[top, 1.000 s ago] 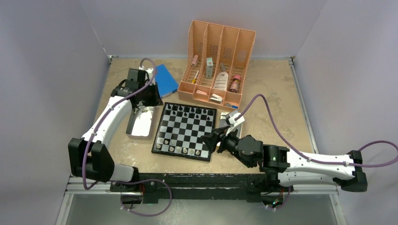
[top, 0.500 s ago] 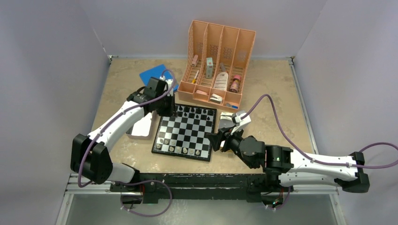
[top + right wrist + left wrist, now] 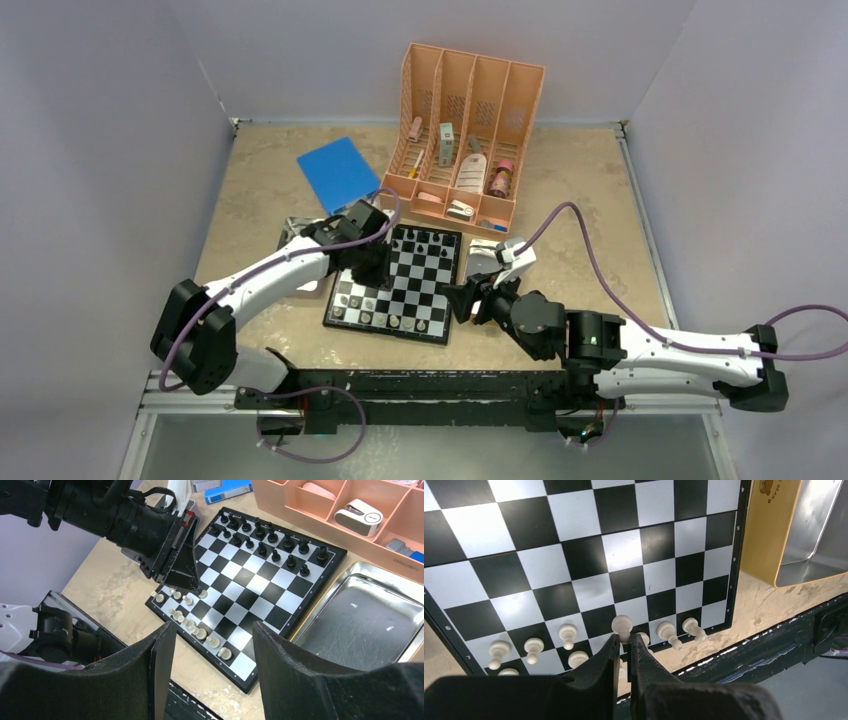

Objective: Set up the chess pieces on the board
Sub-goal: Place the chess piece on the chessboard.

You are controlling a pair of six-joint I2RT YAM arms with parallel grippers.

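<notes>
board (image 3: 412, 290): 1; black pieces (image 3: 272, 532): two rows on the far side, looks like 16, spacing too tight to be sure; pale pieces (image 3: 533, 647): about 10 at the near edge, some hidden; metal trays (image 3: 360, 615): 2, one left and one right of the board; blue book (image 3: 338, 172): 1, far left; peach organizer (image 3: 465, 100): 1, four upright slots
</notes>
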